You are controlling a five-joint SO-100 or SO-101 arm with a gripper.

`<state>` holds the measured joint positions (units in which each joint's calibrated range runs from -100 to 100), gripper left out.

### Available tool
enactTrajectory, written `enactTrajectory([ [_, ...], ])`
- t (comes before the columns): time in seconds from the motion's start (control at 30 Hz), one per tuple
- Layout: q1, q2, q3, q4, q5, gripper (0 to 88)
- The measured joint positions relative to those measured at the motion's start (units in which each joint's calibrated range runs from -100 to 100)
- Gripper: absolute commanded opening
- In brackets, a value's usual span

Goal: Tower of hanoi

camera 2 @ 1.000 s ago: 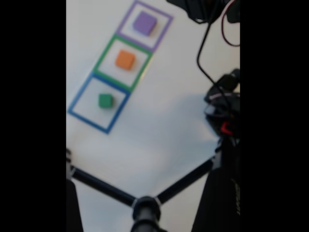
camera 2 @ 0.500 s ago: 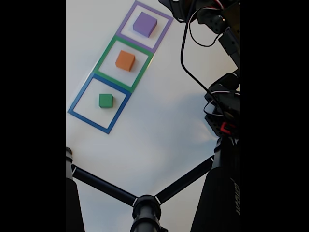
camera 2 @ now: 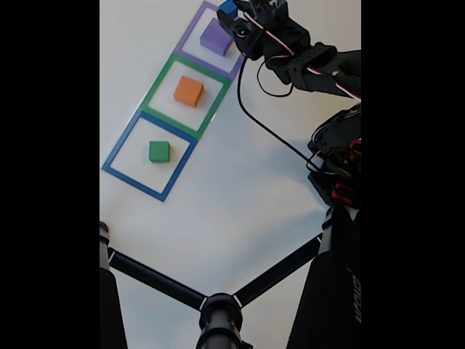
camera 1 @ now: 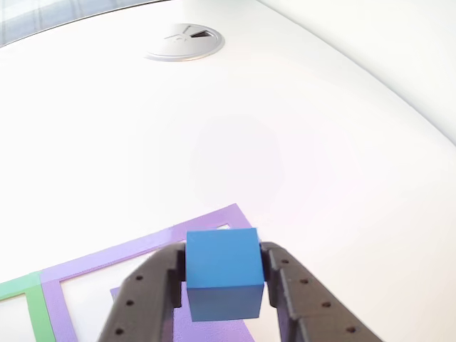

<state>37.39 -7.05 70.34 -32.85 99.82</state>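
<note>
The arm has swung in over the bench's far edge; its fingers [camera 1: 222, 285] now grip a blue cube [camera 1: 221, 272] above the purple block [camera 2: 216, 38] in the purple square [camera 2: 247, 45], apparently ready for stacking.

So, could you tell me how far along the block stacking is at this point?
Nothing is stacked: the green block and orange block sit alone in their squares. In hand: the gripper holds the blue block above the purple block. Placing it remains.
</note>
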Motion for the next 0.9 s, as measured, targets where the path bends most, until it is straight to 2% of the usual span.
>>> enactTrajectory([
  [0.2, -2.3, 12.9, -3.1, -11.2, -0.2, 4.9],
  [0.6, -5.4, 19.2, -3.7, -16.4, -0.2, 5.8],
  [0.9, -5.0, 20.3, -3.7, -16.8, -0.2, 21.6],
])
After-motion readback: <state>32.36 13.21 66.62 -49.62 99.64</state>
